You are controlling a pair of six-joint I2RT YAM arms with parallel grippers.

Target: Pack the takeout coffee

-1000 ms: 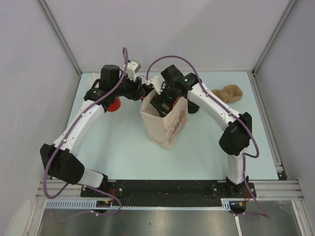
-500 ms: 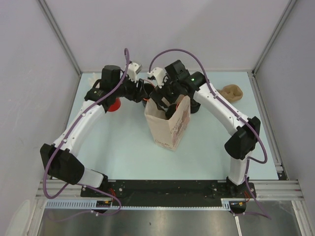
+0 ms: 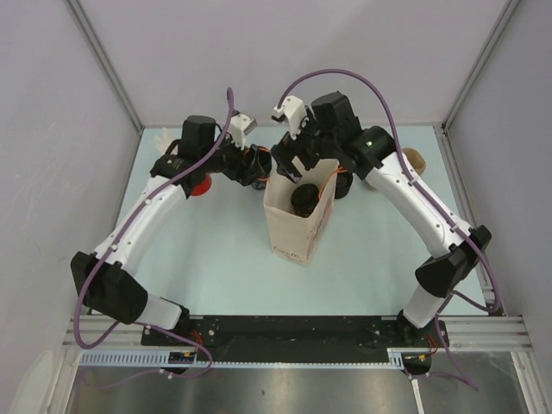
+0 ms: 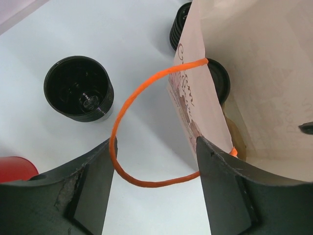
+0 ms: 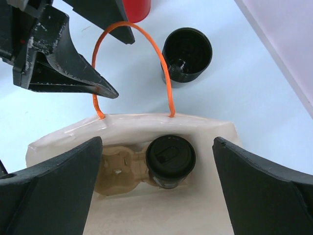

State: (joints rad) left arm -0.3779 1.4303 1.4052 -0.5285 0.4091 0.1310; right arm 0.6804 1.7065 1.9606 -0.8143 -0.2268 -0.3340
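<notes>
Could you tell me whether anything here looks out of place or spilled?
Nothing looks spilled or damaged. The lidded black cup sits upright in the cardboard carrier inside the paper bag; the carrier's other slot is empty. A lidless black cup stands outside.

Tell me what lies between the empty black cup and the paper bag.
Only the bag's orange handle loop, arcing over bare table; the left wrist view shows it.

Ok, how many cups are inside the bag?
1. A black lidded cup sits in the cardboard carrier inside the paper bag. The carrier's other slot looks empty; the walls may hide more.
</notes>
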